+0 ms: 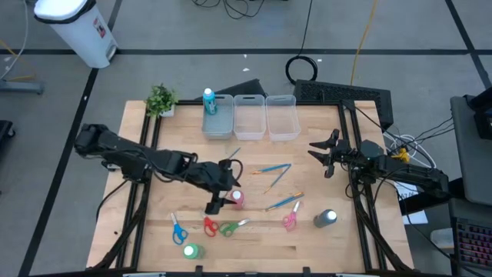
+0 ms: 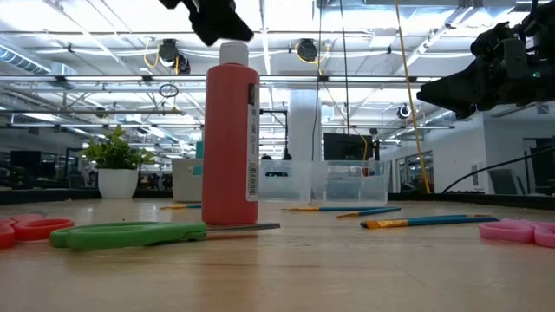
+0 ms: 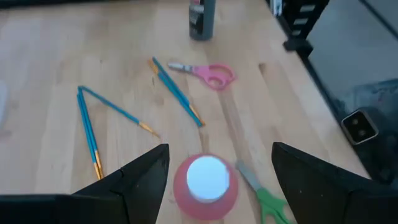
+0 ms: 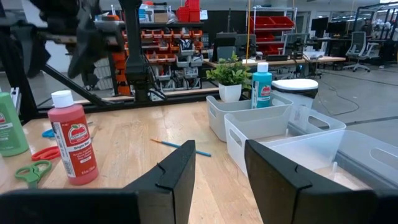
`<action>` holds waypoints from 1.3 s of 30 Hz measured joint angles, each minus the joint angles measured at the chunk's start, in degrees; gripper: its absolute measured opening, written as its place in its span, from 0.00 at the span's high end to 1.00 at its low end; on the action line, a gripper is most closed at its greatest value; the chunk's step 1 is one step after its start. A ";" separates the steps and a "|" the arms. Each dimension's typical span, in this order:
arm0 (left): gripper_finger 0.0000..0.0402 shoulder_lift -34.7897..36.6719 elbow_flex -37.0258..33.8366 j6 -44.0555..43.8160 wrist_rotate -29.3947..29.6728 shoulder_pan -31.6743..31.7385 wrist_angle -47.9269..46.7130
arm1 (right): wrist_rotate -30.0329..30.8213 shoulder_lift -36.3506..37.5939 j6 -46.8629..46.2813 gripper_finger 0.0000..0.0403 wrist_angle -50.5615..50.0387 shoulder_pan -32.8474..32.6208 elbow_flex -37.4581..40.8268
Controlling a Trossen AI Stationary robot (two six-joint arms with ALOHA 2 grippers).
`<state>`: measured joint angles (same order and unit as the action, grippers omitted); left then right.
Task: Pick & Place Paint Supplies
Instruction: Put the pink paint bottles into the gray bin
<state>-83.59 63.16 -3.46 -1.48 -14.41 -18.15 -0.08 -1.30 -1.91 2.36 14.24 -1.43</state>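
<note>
The pink-red paint bottle (image 1: 237,198) stands upright on its base mid-table, white cap (image 3: 208,177) up. My left gripper (image 1: 225,194) hovers open just above it, one finger on either side of the cap (image 3: 221,152), touching nothing. A blue bottle (image 1: 209,100) stands in the left bin. The green bottle (image 1: 192,251) and the dark grey bottle (image 1: 326,218) stand near the front. Blue (image 1: 178,229), red (image 1: 209,225), green (image 1: 231,227) and pink scissors (image 1: 290,219) lie flat, as do several brushes (image 1: 273,168). My right gripper (image 1: 323,150) waits open at the right.
Three clear bins (image 1: 250,115) line the table's far edge, and a potted plant (image 1: 161,100) stands at the far left corner. The green scissors (image 3: 270,202) lie right beside the pink-red bottle. Bare wood lies between the brushes and the bins.
</note>
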 joint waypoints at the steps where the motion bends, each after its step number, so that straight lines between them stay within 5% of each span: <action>1: 0.29 -0.52 0.00 0.00 0.00 0.00 -0.14 | -0.01 -0.01 0.01 0.68 -0.01 0.00 0.00; 39: 0.29 -3.46 0.01 -0.34 4.78 -0.72 -2.33 | -0.01 -0.01 0.01 0.68 0.01 0.02 0.00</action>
<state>-87.05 63.17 -3.80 3.30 -15.14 -20.48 -0.09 -1.31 -1.90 2.37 14.26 -1.43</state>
